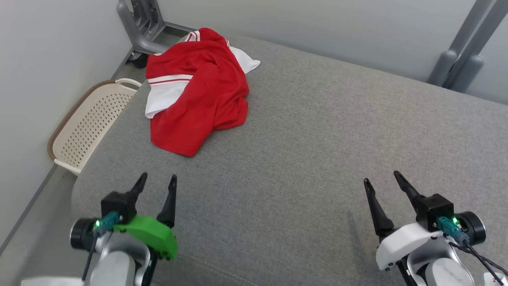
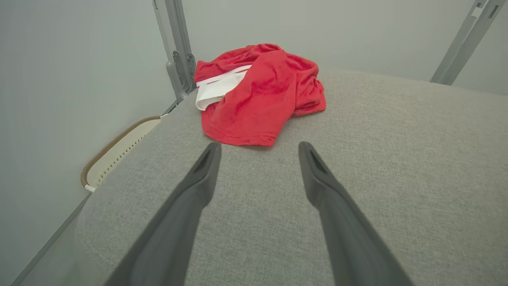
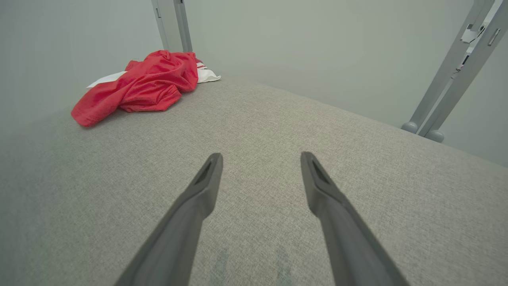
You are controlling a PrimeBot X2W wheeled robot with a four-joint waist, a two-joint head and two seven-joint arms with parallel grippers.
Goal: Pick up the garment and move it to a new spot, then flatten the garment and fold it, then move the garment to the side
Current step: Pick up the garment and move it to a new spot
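We see the crumpled red-and-white shirt (image 1: 198,91) at the far left corner of the grey upholstered bench (image 1: 317,139). Our left gripper (image 1: 158,176) and right gripper (image 1: 381,176) hover well apart from it, fingers spread, empty.

Pale grey walls (image 1: 47,59) surround a grey fabric cushion (image 1: 317,139), cream basket (image 1: 91,123) beside it.

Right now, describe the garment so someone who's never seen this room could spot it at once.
Start with the big grey cushion and go to its far left corner, by the grey metal frame. There lies the garment, a crumpled heap. It is bright red with white panels, unlike the pale perforated basket beside the cushion.
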